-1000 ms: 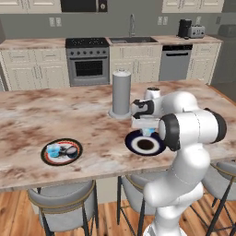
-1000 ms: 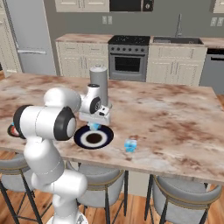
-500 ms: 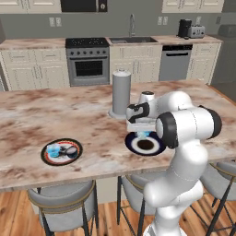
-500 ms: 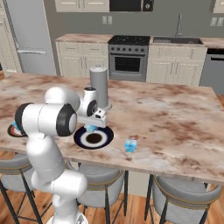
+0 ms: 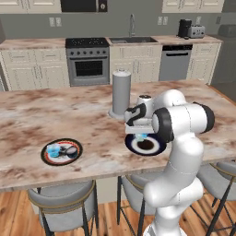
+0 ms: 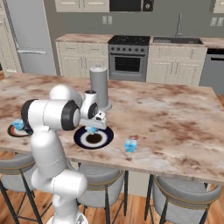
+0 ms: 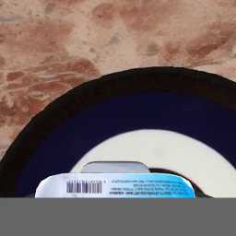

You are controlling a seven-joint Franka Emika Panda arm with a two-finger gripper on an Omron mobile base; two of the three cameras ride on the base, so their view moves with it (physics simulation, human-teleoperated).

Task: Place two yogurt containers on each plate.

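Blue yogurt cup point(image 7: 115, 185) pinched in your claw point(image 5: 140, 137) over dark-rimmed plate point(image 5: 145, 144), another cup point(image 6: 130, 145) loose on counter point(image 6: 175, 122), red-rimmed plate point(image 5: 61, 152) holds two.

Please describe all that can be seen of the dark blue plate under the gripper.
The dark blue plate is round and flat, with a blackish rim, a deep blue band, a white inner ring and a dark centre. It lies level on the marble counter near the front edge. A pale blue yogurt cup is held just above it, in the gripper.
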